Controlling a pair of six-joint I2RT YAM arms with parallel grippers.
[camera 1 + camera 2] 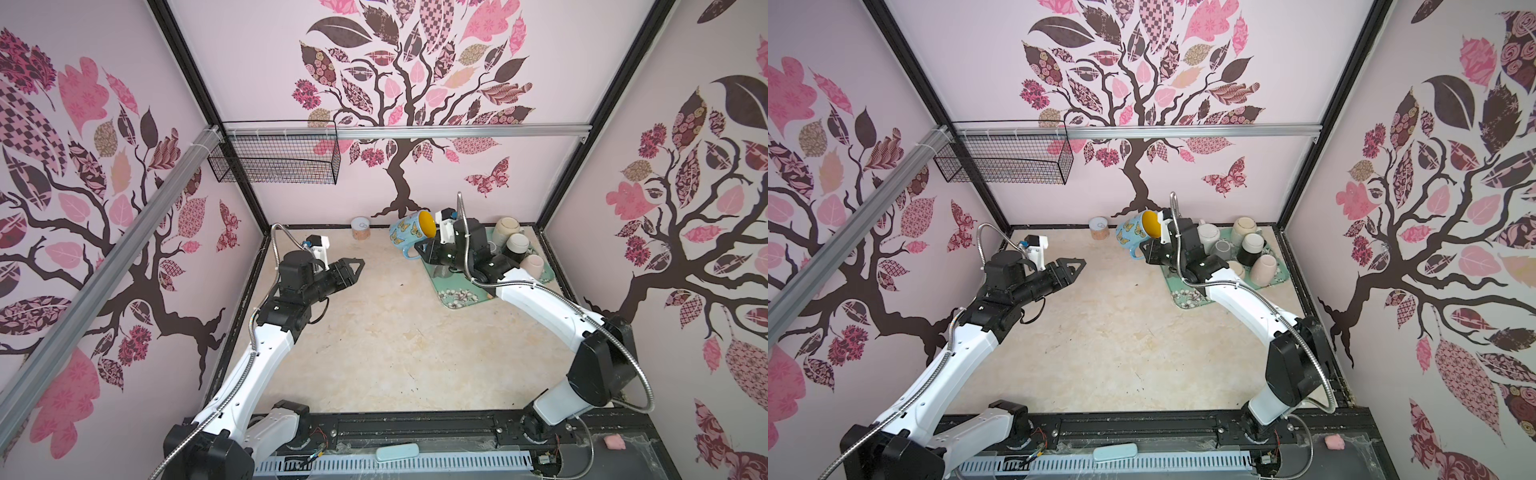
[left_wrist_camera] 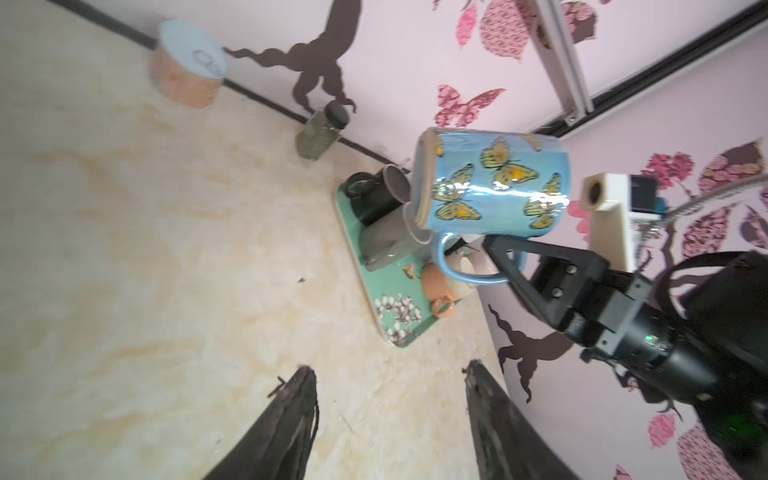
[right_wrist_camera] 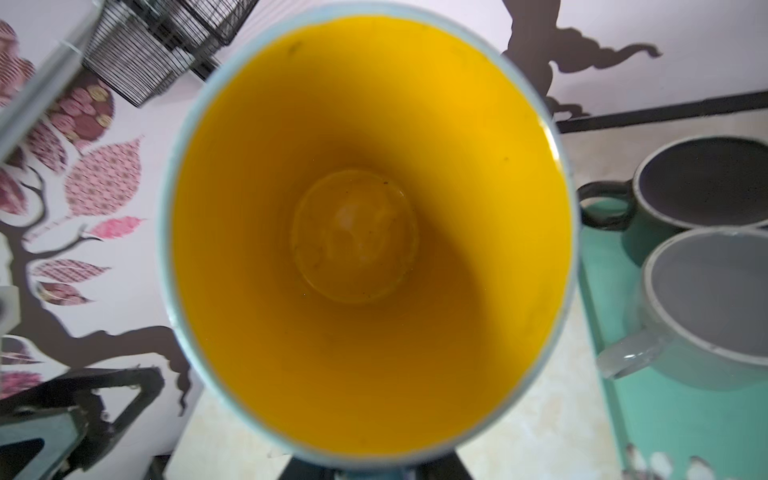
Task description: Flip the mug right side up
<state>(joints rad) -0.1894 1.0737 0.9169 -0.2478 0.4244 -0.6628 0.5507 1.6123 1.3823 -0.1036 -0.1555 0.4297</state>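
Tabletop (image 1: 374,340): pale and bare, the best landing spot.
Green tray (image 1: 457,300): crowded with other mugs; steer clear.
Butterfly mug (image 1: 409,233): aloft beside the tray, lying sideways, yellow mouth facing the right arm.
Right pincer (image 2: 500,254): pinching the mug's handle. I'd roll the wrist slowly until the mouth faces up, then lower it flat.
Left pincer (image 2: 388,366): spread, empty, well apart.

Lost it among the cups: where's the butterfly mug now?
In both top views the mug hangs in the right gripper, tipped sideways, near the back wall, at the tray's left edge.
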